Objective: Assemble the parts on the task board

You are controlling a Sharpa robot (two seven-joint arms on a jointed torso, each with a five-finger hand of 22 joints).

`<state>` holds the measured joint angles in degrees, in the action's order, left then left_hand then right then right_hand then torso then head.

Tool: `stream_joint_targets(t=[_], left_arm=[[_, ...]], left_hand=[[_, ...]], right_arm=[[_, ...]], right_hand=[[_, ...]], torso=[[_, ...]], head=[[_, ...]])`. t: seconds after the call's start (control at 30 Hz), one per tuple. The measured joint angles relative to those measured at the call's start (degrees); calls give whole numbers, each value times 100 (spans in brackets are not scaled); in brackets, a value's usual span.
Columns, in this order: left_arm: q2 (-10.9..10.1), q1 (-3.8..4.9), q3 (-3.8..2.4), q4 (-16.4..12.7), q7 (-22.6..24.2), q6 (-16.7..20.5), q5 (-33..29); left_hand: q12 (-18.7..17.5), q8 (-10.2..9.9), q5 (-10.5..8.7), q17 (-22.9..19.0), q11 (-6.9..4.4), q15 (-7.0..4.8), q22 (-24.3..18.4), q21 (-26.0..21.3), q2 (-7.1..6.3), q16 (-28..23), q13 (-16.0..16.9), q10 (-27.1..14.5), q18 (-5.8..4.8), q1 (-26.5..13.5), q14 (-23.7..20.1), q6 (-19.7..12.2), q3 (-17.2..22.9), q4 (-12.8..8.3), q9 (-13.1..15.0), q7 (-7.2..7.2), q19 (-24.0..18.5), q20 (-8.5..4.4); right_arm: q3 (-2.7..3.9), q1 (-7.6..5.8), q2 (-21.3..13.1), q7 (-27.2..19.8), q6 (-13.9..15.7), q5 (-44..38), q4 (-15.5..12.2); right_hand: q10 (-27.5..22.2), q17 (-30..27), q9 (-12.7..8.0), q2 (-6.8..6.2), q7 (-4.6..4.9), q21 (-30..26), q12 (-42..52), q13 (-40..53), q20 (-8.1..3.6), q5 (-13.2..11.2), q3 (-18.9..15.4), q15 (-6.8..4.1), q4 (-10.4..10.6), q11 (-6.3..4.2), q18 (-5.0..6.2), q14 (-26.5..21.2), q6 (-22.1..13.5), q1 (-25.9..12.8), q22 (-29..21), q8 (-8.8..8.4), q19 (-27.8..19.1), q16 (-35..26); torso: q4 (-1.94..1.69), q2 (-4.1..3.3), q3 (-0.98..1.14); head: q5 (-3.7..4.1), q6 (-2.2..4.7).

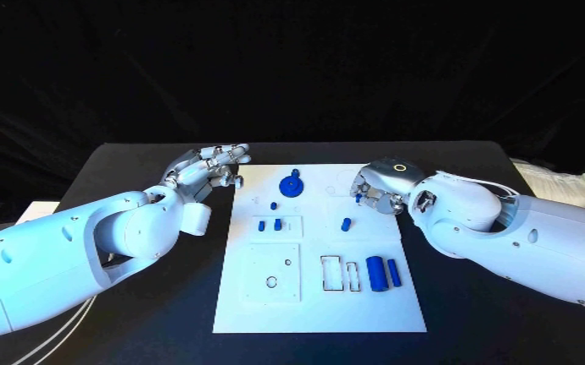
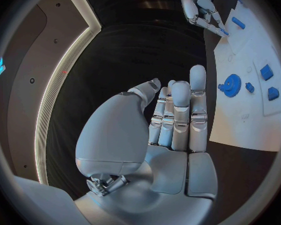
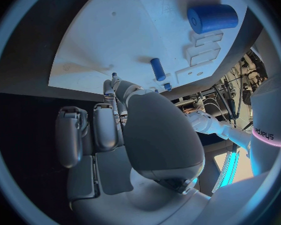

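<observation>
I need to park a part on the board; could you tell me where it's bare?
Bare: the task board's near strip below the two blue cylinders. Crowded: the far end, around the blue gear and the right hand.

Head view: high camera looking down and forward over the black table [image 1: 134, 162]; task board [image 1: 319, 306] sits centre-bottom of frame, left arm enters lower left, right arm lower right. Medium range, whole board visible.

Left wrist view: fisheye close behind the left hand [image 2: 168, 135], hand fills centre and bottom; faces across the table, board [image 2: 247, 120] along the right edge of the circle, right hand [image 2: 200, 7] at top right.

Right wrist view: fisheye close behind the right hand [image 3: 125, 135], facing the board [image 3: 128, 40], which takes the upper half of the circle.

Shared: all three views catch the board; head and left wrist views share the blue gear [image 1: 292, 185] [image 2: 231, 85].
</observation>
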<state>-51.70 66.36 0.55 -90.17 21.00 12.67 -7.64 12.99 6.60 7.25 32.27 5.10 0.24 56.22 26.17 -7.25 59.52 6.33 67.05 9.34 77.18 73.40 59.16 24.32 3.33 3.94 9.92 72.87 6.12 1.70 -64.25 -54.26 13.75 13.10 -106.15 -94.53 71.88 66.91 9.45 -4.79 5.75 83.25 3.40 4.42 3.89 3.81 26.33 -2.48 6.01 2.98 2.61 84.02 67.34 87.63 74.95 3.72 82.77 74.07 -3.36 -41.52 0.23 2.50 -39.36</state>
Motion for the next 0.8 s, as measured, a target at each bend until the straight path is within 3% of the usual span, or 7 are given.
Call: stream_joint_targets(t=[0.37, 0.63, 0.8], left_arm=[[-18, 0, 3, -1, -13, 0, -2], [-10, -1, 4, -5, -19, -1, -3], [-1, -1, 5, -12, -24, -1, -3]], left_hand=[[0, 0, 0, -6, 0, 0, 0, 0, 24, 0, -1, 0, -1, 24, 0, 0, 0, 0, 0, 0, 0, 0], [0, 0, 0, -6, 0, 0, -7, 0, 24, 0, -1, 0, -1, 24, 0, -21, -16, -16, -5, -21, 0, 0], [0, 0, 0, -6, 0, 1, -6, 0, 24, 0, -1, 0, -1, 24, 0, -21, -16, -16, -5, -21, 0, 0]], right_arm=[[38, -20, -148, 1, 124, 155, -555], [43, 12, 150, -22, 172, 279, -941], [42, 157, 367, -53, 176, 307, -1072]], right_hand=[[42, 5, 4, -47, 19, -2, 0, 0, 0, -9, 20, 0, -17, 0, 0, 0, 19, -66, -1, -22, 0, 21], [43, 4, 1, -33, 18, -2, 0, -4, 0, -20, 51, 0, -48, -1, 0, 0, 19, -81, -1, -16, 0, 21], [55, 4, 2, -41, 18, -2, 0, -10, 0, -29, 66, 1, -63, -8, 0, 0, 19, -89, -2, 0, 0, 20]], torso=[[1, 0, -3], [-13, -1, -9], [-14, 1, -13]], head=[[-26, -19], [-95, -54], [-172, -88]])
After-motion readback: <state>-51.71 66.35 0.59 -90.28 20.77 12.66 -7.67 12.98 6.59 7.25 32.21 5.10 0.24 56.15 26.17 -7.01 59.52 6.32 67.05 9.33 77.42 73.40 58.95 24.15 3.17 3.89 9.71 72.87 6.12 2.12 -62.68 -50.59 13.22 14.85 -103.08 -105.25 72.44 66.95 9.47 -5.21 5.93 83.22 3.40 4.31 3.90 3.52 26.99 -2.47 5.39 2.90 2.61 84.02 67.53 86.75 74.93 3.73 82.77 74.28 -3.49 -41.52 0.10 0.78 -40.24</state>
